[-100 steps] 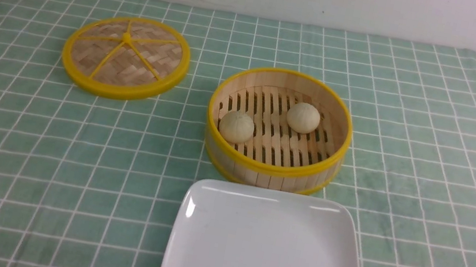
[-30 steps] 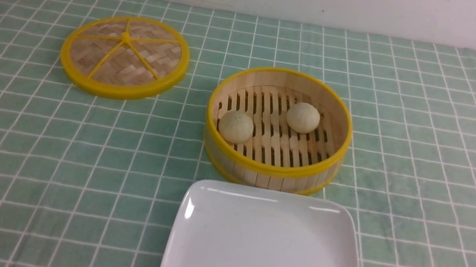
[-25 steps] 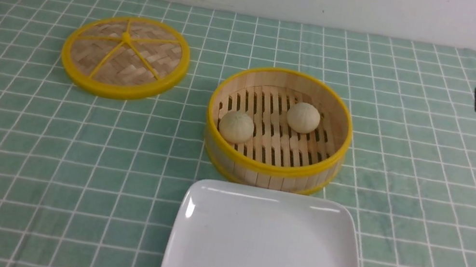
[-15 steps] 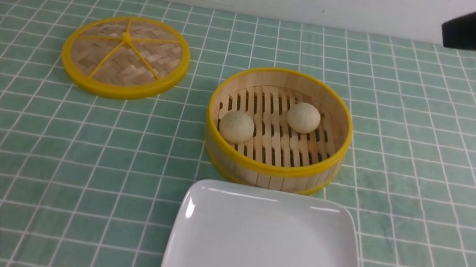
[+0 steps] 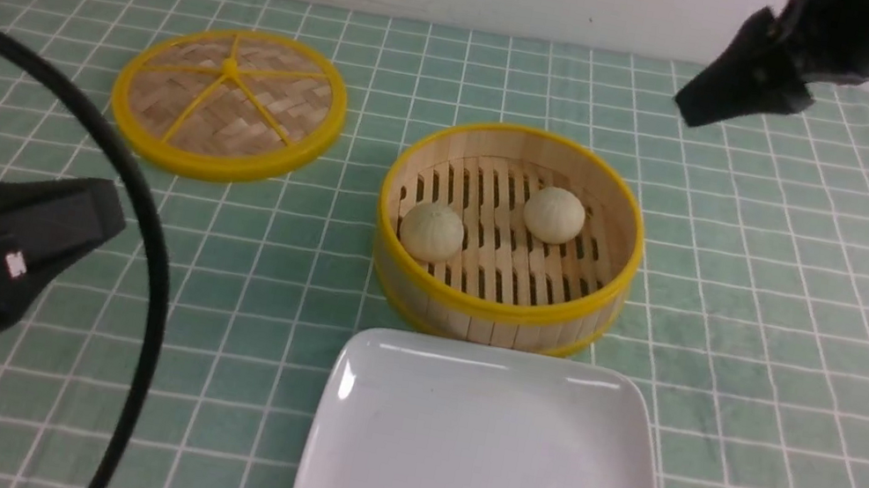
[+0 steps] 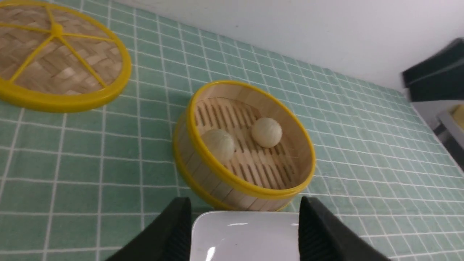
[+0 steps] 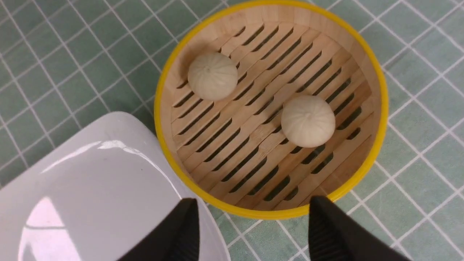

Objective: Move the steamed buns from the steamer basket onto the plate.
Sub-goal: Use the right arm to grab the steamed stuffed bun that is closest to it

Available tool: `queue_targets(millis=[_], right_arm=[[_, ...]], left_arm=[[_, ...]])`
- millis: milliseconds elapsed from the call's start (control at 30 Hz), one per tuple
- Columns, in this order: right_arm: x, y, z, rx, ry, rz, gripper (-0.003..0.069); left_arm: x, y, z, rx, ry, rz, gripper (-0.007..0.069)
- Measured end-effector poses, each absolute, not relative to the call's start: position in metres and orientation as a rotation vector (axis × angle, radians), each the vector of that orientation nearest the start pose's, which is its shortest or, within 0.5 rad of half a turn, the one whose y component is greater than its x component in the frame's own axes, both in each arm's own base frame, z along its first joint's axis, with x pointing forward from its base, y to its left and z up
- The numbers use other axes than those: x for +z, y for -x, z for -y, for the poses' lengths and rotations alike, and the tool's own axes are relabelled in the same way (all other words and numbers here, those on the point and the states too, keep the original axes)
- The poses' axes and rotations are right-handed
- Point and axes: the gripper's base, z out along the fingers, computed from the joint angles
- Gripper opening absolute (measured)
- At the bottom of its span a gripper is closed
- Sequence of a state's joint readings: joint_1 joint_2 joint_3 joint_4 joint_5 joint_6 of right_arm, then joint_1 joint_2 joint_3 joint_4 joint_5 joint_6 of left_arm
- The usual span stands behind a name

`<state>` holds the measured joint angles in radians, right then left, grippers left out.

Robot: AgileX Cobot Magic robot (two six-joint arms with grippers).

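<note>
The steamer basket (image 5: 475, 318) stands mid-table with two steamed buns in it, one at its left (image 5: 431, 231) and one toward the back right (image 5: 554, 215). The white plate (image 5: 484, 468) lies just in front of the basket, bare. My left gripper (image 5: 62, 250) is open and empty, raised at the left, well short of the basket. My right gripper (image 5: 695, 111) hovers high, behind and right of the basket. The right wrist view shows it open (image 7: 253, 203) above the basket's rim (image 7: 380, 90), with both buns (image 7: 212, 75) (image 7: 307, 121) ahead of it. The left wrist view shows open jaws (image 6: 244, 206) over the plate's far edge (image 6: 246, 235).
The flat woven lid (image 5: 229, 103) with its yellow rim lies at the back left on the green checked cloth. A black cable (image 5: 152, 275) arcs over my left arm. The cloth's left edge is at the far left.
Both arms have come into view. The left gripper has risen and moved forward from the lower left corner. The right gripper has swung left toward the basket. Buns, basket and plate have not moved.
</note>
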<state>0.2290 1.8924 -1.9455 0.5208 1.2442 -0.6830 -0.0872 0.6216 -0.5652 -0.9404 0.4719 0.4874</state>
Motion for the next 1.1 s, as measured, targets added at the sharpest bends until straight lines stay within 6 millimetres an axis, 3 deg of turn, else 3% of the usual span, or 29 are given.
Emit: queue_targets(millis=[100,200,300,500,800,1100], right_arm=[[0.345,-0.398,-0.152,0.504,1.122,-2.333,0.0410],[0.315,-0.406,-0.180,0.393,1.250,-2.365,0.0410],[0.294,-0.417,-0.197,0.249,1.258,-2.378,0.0410],[0.265,-0.442,-0.206,0.150,1.198,-2.386,0.0412],[0.240,-0.469,-0.215,0.101,1.187,-2.353,0.0412],[0.222,-0.475,-0.216,0.079,1.214,-2.390,0.0409]], left_arm=[[0.329,-0.122,0.047,-0.703,-0.017,-1.842,0.0416],[0.332,-0.122,0.051,-0.735,-0.074,-1.814,0.0416],[0.332,-0.122,0.053,-0.752,-0.110,-1.813,0.0416],[0.332,-0.120,0.055,-0.764,-0.137,-1.819,0.0416],[0.332,-0.120,0.055,-0.766,-0.141,-1.821,0.0416],[0.331,-0.119,0.056,-0.772,-0.149,-1.826,0.0416]])
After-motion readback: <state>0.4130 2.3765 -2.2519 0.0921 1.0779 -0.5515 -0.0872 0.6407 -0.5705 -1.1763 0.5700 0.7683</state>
